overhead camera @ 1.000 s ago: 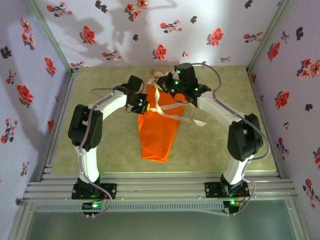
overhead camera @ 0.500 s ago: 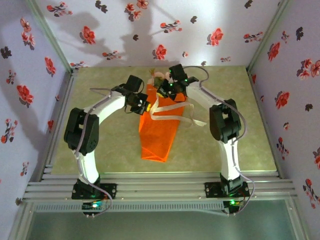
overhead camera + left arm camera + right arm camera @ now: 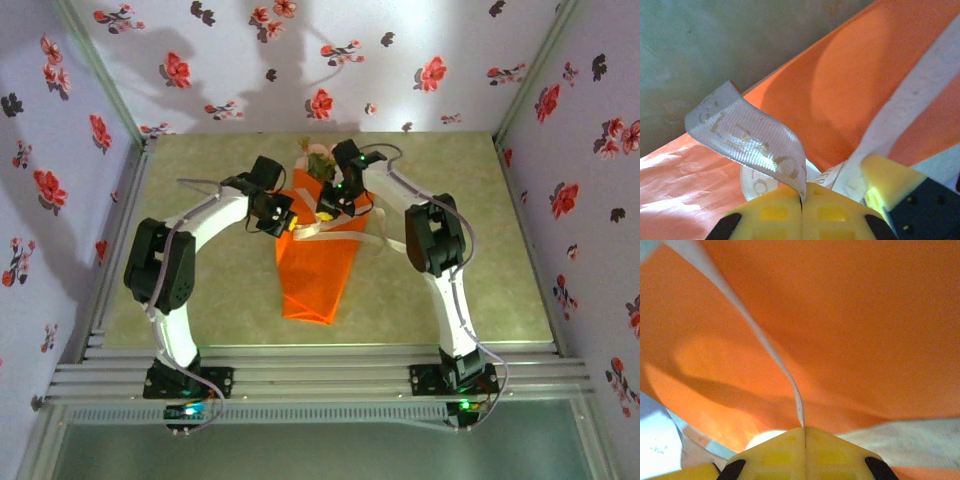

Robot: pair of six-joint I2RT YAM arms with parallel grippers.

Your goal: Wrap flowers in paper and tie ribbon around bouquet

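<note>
One bouquet lies at the middle of the olive-green table. It is a slim bright orange paper cone, with its point toward the arm bases and its wide end toward the back wall. At that wide end sits one small cluster of pink and cream flowers with green leaves; the blooms are too small to count. One narrow cream-white ribbon crosses the cone just below the two grippers, with a tail lying off to the right on the table. The left gripper and right gripper sit close together over the upper cone.

The wrist views give what the overhead cannot. The left gripper's yellow fingers are pressed together on a looped, gold-lettered stretch of ribbon. The right gripper's fingers pinch the ribbon's thin edge, with orange paper close behind.
</note>
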